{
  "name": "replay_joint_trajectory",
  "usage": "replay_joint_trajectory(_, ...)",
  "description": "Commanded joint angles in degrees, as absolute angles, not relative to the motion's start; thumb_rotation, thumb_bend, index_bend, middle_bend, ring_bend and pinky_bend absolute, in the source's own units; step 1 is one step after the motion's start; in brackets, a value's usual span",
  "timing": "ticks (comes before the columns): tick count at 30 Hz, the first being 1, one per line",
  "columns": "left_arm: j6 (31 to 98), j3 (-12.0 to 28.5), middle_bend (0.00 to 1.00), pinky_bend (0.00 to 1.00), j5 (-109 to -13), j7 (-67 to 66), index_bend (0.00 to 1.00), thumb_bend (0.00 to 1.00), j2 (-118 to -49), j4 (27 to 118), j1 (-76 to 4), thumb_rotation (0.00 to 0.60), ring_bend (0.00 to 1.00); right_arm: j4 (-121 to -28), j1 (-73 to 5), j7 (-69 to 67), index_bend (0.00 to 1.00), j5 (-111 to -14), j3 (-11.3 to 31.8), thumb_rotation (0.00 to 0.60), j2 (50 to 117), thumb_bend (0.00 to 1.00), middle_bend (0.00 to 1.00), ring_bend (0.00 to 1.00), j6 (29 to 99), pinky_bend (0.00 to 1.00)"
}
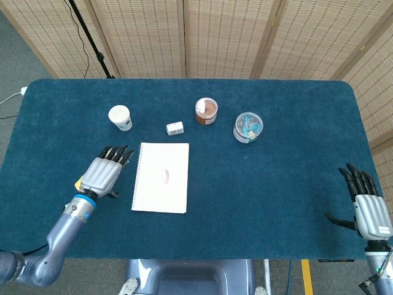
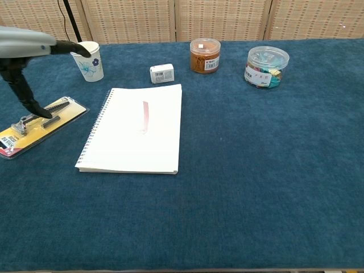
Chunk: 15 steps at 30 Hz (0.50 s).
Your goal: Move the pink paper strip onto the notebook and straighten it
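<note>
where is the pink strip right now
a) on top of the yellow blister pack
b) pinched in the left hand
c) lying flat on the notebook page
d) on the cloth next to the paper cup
c: the pink paper strip lies flat on the notebook, with the left hand off to the side and holding nothing.
</note>
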<state>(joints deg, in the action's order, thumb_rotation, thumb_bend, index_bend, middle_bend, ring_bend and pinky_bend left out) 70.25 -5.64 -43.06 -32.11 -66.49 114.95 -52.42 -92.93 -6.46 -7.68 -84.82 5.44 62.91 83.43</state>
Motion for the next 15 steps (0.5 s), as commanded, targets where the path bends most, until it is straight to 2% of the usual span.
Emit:
replay_joint_trajectory(1,78.7,-11.1,0.0,0.0,-56.6,-21.6,0.0,0.0,-63.1,111.8,-40.7,0.6,0.0,-92.8,-6.4,-7.2,0.0,-84.7,5.6,0.6,63.2,0.0,0.0,0.0,83.7,0.0)
replay_joint_trajectory(6,84.5,-12.7,0.0,0.0,-62.4,-14.0,0.0,0.0,-64.2,105.4,-31.6,0.6,0.0,-92.7,-6.3,-6.4,0.0,-84.8,5.7,0.6,63.5,0.0,0.0,0.0,84.2,0.0)
replay_joint_trajectory(12,90.0,-11.0,0.0,0.0,-63.3,-11.9,0.0,0.0,-66.2,101.0,-23.9,0.6,0.0,-92.5,-6.1,-4.7,0.0,-84.3,6.2,0.6,64.1,0.0,0.0,0.0,85.2,0.0)
replay_joint_trajectory(15,90.7,-10.7,0.0,0.0,-65.4,-11.0,0.0,0.0,-66.5,99.5,-22.0,0.6,0.0,-92.4,-5.9,-3.9,0.0,-84.3,6.4,0.6,64.4,0.0,0.0,0.0,85.8,0.0)
